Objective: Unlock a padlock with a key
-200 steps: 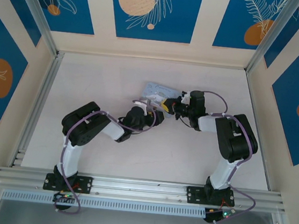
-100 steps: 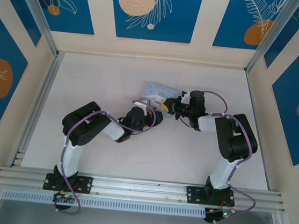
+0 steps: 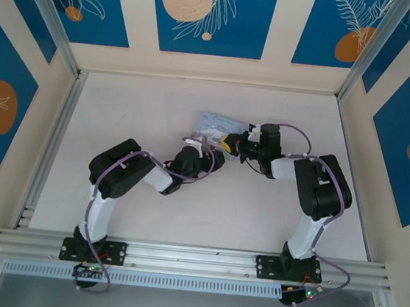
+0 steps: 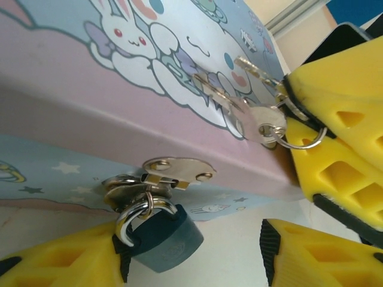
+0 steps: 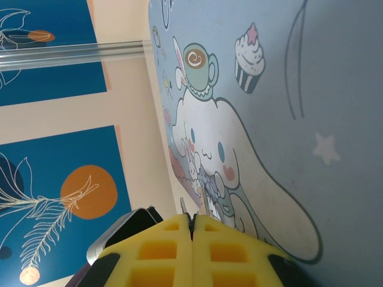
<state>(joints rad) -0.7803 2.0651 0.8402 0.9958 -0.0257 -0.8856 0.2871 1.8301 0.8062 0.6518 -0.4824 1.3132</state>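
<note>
Since the padlock (image 4: 163, 239) dangles loose, we would pinch its hard body; our left gripper (image 4: 194, 256) gapes around it. Our right gripper (image 5: 192, 224) clamps the thin key (image 4: 257, 122).

The tin (image 4: 90, 89) is pale blue w/ a pink band, white cartoon rabbits & small stars; the padlock (image 4: 170, 239) has a dark blue-grey body and a silver shackle; the key (image 4: 262, 122) is silver; the right gripper (image 5: 192, 224) has yellow pads (image 5: 170, 254); the wall panels (image 3: 206, 13) are blue w/ orange circles & white leaf lines.
</note>
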